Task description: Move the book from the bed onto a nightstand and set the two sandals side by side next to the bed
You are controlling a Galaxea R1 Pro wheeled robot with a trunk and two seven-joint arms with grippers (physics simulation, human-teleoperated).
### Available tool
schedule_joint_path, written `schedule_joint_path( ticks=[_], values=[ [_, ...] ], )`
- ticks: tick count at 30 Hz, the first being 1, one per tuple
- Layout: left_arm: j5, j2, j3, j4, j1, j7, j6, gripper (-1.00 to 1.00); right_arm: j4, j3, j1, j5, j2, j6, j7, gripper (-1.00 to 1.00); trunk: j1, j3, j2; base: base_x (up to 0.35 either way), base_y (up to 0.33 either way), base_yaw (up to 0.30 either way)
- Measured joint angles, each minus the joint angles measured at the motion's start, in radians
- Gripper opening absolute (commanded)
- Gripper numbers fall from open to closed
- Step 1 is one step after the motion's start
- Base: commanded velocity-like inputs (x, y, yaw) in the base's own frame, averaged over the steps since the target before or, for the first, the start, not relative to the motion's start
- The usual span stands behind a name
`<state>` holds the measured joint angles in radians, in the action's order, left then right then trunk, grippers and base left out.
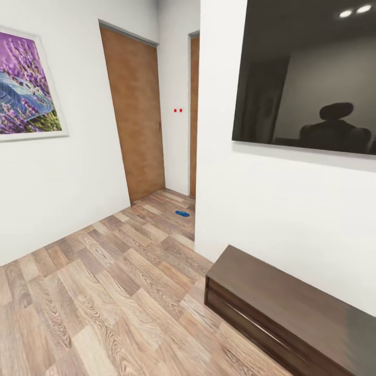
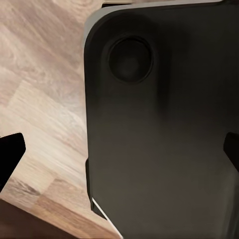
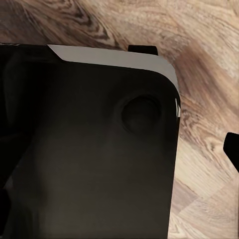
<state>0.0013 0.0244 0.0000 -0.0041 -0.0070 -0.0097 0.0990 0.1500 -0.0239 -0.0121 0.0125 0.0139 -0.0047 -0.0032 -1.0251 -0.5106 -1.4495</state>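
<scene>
One bright blue sandal [image 1: 182, 213] lies flat on the wood floor far ahead, near the foot of the brown doors in the passage. The book, the bed and the nightstand are out of view. My left gripper [image 2: 122, 154] hangs open over my own dark base panel [image 2: 159, 129], with a dark fingertip [image 2: 11, 154] at each side edge of the left wrist view and nothing between them. My right gripper [image 3: 119, 169] is likewise open and empty above the base and the plank floor, one fingertip [image 3: 233, 149] showing against the wood.
A long low dark-brown media bench [image 1: 292, 313] stands against the white wall at right, under a large black screen [image 1: 308, 73]. A framed purple picture [image 1: 26, 86] hangs on the left wall. Two brown doors [image 1: 137, 115] close the passage ahead. Wood floor [image 1: 104, 292] stretches between.
</scene>
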Motion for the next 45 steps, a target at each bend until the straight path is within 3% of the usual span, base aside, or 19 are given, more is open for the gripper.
schedule_joint_path(
  ticks=[45],
  values=[
    [-0.004, 0.0, 0.0, 0.0, 0.0, 0.002, 0.0, 1.0, 0.001, 0.0, 0.0, 0.001, -0.001, -0.001, 0.0, 1.0, 0.0, -0.05, 0.0, 0.0, 0.0, 0.211]
  ],
)
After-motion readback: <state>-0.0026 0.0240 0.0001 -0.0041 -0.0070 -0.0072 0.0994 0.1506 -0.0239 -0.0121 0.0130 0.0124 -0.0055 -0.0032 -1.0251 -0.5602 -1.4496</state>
